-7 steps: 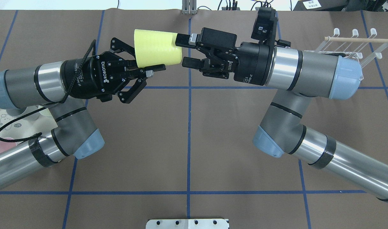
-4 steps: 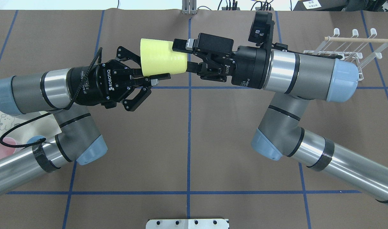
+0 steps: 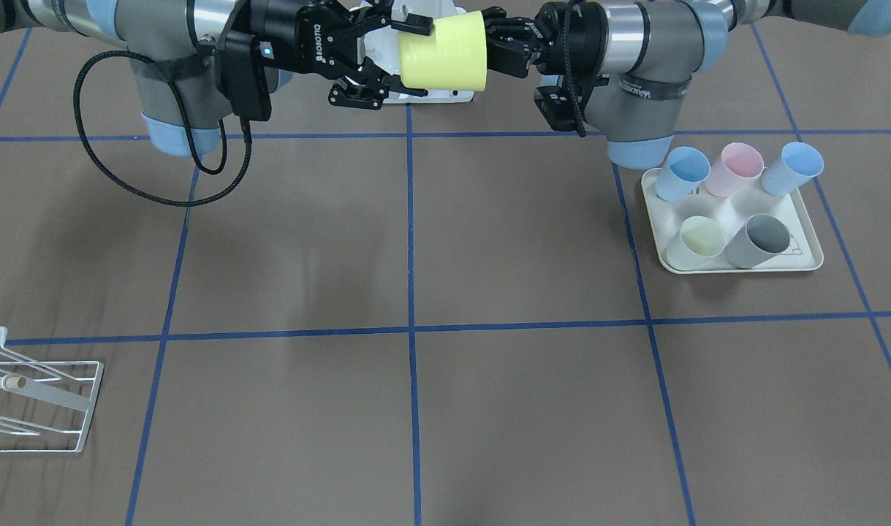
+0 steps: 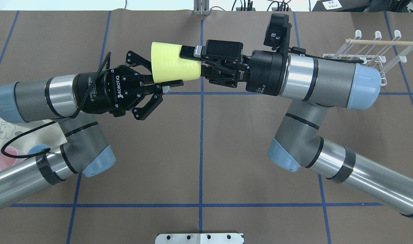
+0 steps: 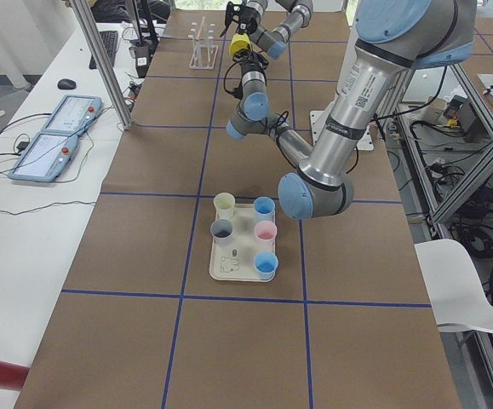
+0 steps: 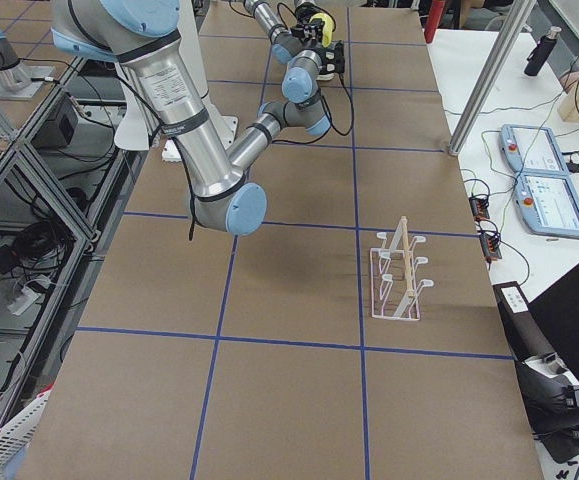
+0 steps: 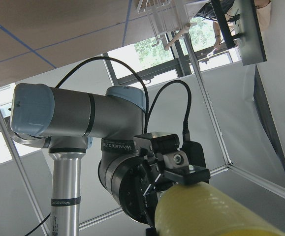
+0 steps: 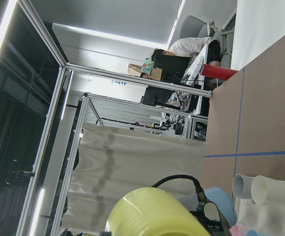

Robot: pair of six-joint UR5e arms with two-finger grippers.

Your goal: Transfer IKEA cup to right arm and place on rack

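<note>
Brown paper marked with a blue tape grid covers the table (image 4: 199,152). Nearest the robot, on its left, a cream rabbit-print tray (image 3: 803,261) carries five pastel cups (image 3: 737,169). The silver-grey left arm (image 4: 33,98) and the matching right arm (image 4: 328,79) enter from the near edge with elbows bent, and their forearms converge above mid-table. Between them the pale yellow tapered plastic cup (image 4: 169,64) lies on its side in the air, mouth toward the left.

The left gripper (image 4: 170,79) is clamped on the rim wall, with one finger along the outside. The right gripper (image 4: 192,62) is closing round the narrow base, one finger above and one below. How firmly it will press cannot be told.

The step in hand is the hand-over. Judged from this, the left should release only once the right holds securely. It should then draw back along the cup's axis, since the taper invites slipping. Far right stands the white wire rack (image 4: 379,42) with its wooden rod, well apart from the cup.
</note>
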